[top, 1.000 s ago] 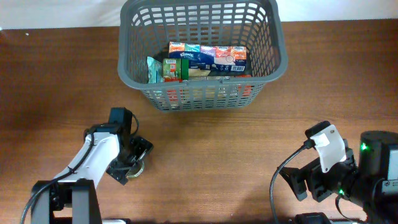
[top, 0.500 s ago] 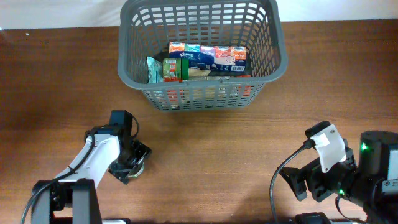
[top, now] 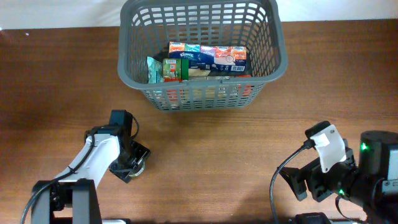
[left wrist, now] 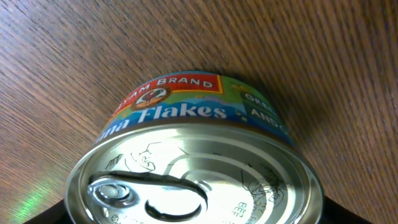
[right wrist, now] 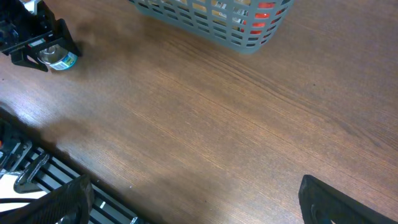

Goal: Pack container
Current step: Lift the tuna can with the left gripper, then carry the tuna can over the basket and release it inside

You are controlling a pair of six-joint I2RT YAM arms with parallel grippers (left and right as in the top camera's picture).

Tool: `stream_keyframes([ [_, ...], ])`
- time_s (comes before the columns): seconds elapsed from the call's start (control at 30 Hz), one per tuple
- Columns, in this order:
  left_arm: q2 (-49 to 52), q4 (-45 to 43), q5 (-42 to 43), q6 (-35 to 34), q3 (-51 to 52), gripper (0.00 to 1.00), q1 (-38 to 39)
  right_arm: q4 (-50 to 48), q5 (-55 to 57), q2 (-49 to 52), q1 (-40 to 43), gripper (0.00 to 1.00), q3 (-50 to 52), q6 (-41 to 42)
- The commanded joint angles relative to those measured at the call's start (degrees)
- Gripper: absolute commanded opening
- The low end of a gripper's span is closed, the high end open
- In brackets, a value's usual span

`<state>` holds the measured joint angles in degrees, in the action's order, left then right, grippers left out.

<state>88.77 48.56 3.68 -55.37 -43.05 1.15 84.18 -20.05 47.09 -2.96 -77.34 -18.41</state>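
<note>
The container (top: 205, 98) is a large grey lattice basket at the back of the table, holding tissues and packets. A round tuna can (left wrist: 193, 168) with a pull-tab lid stands upright on the wood at the front left. My left gripper (top: 132, 165) reaches down over it, a dark finger pressed against each side of the can, which fills the gap. The right wrist view shows the same can (right wrist: 59, 59) far off, flanked by the left fingers. My right gripper (right wrist: 196, 205) is open over bare wood at the front right, holding nothing.
In the basket lie a multi-pack of small tissue packs (top: 186, 59) and a green packet (top: 155, 70). The right arm (top: 329, 155) sits at the table's front right corner. A black slotted rail (right wrist: 37, 168) runs along the front edge.
The left gripper's fingers have drawn in around the tuna can and the wrist has shifted slightly. The right arm and the basket's contents have not moved.
</note>
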Motion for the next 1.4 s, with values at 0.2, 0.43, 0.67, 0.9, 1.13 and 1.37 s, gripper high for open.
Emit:
stream_keyframes([
  [0.2, 0.37, -0.92, 0.02, -0.98, 0.63, 0.54, -0.20, -0.02, -0.52, -0.07, 0.42, 0.99, 0.20, 0.09],
  [0.43, 0.37, -1.42, 1.20, -0.98, 0.63, 0.36, -0.20, -0.02, -0.52, -0.07, 0.42, 0.99, 0.20, 0.09],
  [0.67, 0.35, -1.44, 1.29, -0.96, -2.08, 0.02, -0.22, -0.02, -0.50, -0.07, 0.42, 0.99, 0.20, 0.09],
  [0.9, 0.33, 0.04, -2.49, -0.98, -12.72, 0.02, -5.20, -0.02, -0.52, -0.07, 0.42, 0.99, 0.20, 0.09],
  [1.13, -0.02, 11.02, -13.03, -0.90, -26.73, 0.02, -10.99, -0.02, -0.52, -0.07, 0.42, 0.99, 0.20, 0.09],
  [1.37, -0.72, 8.94, -27.65, 14.21, -47.65, 0.02, -12.74, -0.02, -0.52, -0.07, 0.42, 0.99, 0.20, 0.09],
])
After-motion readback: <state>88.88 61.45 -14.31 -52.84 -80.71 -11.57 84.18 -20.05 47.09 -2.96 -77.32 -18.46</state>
